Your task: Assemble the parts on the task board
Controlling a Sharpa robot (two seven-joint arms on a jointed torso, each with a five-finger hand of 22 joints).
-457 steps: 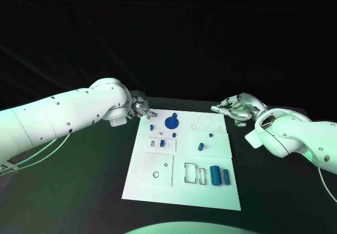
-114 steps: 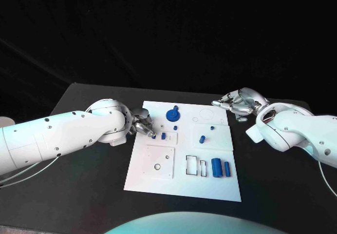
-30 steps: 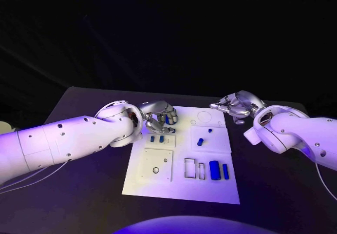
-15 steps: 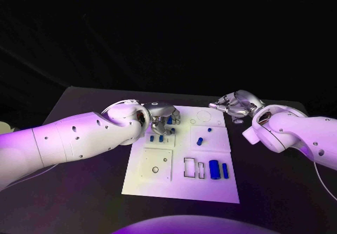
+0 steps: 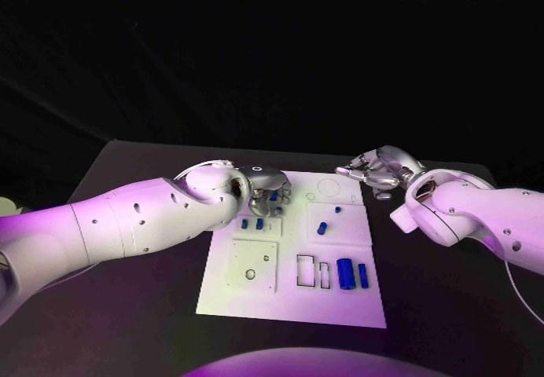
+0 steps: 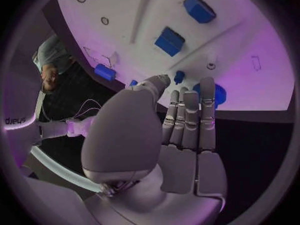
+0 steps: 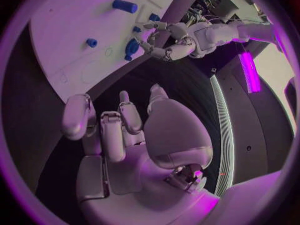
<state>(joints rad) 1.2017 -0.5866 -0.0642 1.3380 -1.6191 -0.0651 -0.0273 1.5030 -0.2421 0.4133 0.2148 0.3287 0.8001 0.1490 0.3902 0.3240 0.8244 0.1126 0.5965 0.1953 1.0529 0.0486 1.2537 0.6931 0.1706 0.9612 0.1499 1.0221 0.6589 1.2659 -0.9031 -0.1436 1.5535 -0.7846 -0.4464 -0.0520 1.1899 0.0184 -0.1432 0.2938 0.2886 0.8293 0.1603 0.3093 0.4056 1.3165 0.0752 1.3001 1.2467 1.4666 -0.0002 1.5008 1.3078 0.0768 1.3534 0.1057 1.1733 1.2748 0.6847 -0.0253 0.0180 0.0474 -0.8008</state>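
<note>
Step in hand, by my reading: left hand (image 5: 266,193) reaching for the small blue peg just nearer than the gear (image 6: 216,94), fingers straight, side by side, holding nothing. Right hand (image 5: 380,170) hovers off the far-right corner, fingers loosely curled, empty. Next move calls for closing on the peg.

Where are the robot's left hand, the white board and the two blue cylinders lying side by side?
left hand (image 5: 267,196): head view, on its silver fingers above the board.
white board (image 5: 295,302): head view, on its bare near part.
two blue cylinders (image 5: 346,274): head view, on the larger one's side.
</note>
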